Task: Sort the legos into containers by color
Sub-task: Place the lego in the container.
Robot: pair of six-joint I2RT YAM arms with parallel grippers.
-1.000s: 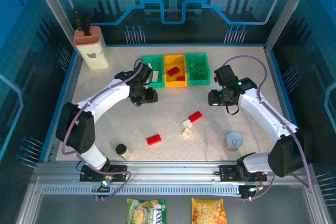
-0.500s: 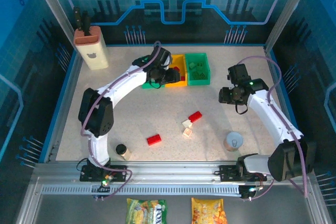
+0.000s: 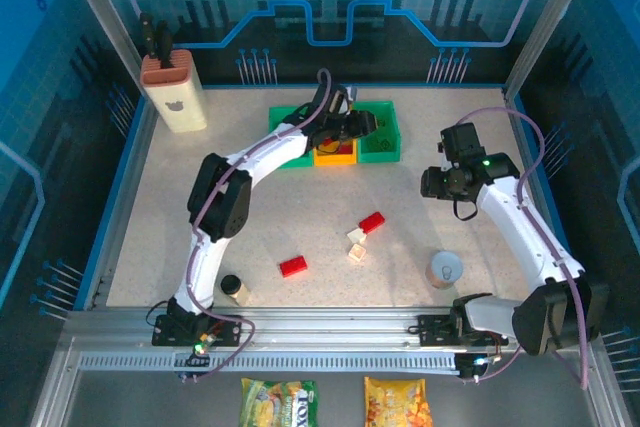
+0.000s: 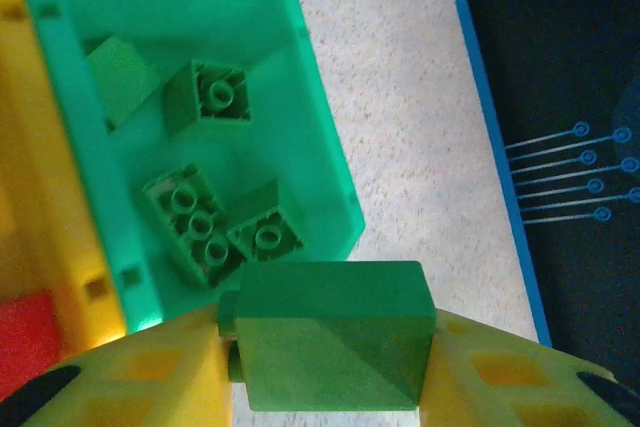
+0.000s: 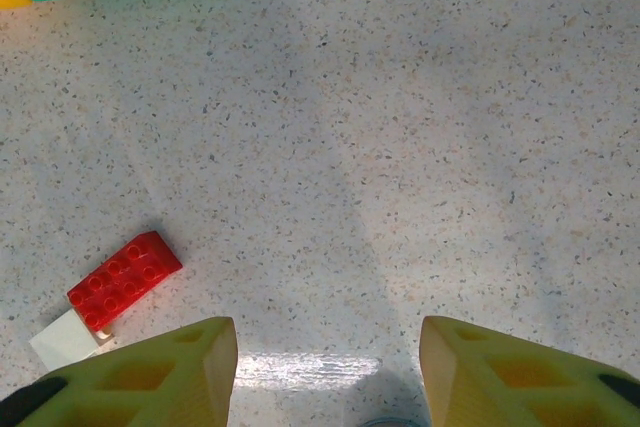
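Left gripper [image 4: 325,387] is clamped on a green brick [image 4: 330,327] above the green bin [image 4: 250,27] that already has green ones in it, so it looks lined up for the drop. Right gripper [image 5: 328,367] hangs with its fingers apart, empty, near a red brick [image 5: 125,280].

The knife block [image 3: 175,92] bears a pale apple-shaped logo. The green snack bag [image 3: 278,402] carries printed lettering, apparently a brand name, too small to read.

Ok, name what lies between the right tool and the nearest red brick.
Just bare table between the right tool and the red brick, seen in the right wrist view.
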